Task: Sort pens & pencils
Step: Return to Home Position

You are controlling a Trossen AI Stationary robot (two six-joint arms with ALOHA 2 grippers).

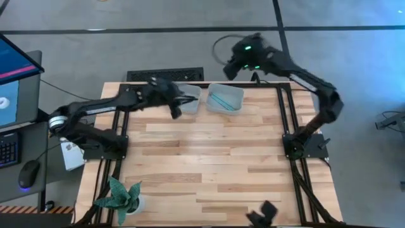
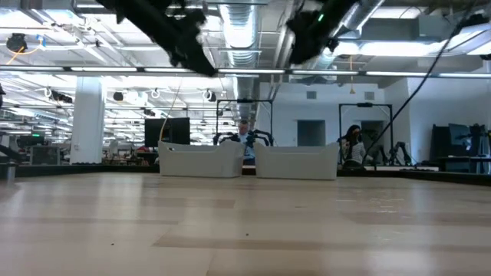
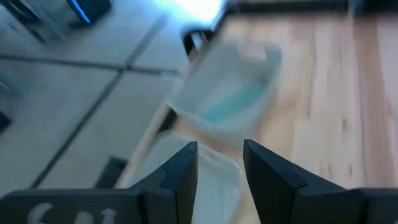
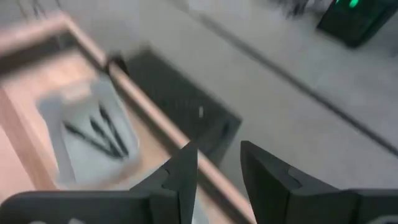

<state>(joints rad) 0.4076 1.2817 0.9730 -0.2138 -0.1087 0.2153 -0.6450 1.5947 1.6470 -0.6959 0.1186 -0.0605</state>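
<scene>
Two pale bins stand side by side at the table's far edge. The left bin (image 1: 192, 95) holds three black sticks (image 4: 99, 134), lying on its floor. The right bin (image 1: 225, 98) holds the teal-blue sticks (image 1: 223, 100), which also show as a teal blur (image 3: 233, 102) in the left wrist view. My left gripper (image 1: 176, 107) hangs open and empty in the air over the left bin's near-left side. My right gripper (image 1: 230, 68) is open and empty, raised beyond the table's far edge, behind the right bin. No stick lies on the tabletop that I can see.
A potted plant (image 1: 121, 196) stands at the near left corner. A black object (image 1: 266, 212) sits at the near edge. A dark floor grate (image 1: 166, 75) lies beyond the far edge. Monitor, keyboard and mouse (image 1: 28, 174) are left of the table. People (image 2: 353, 146) are far behind.
</scene>
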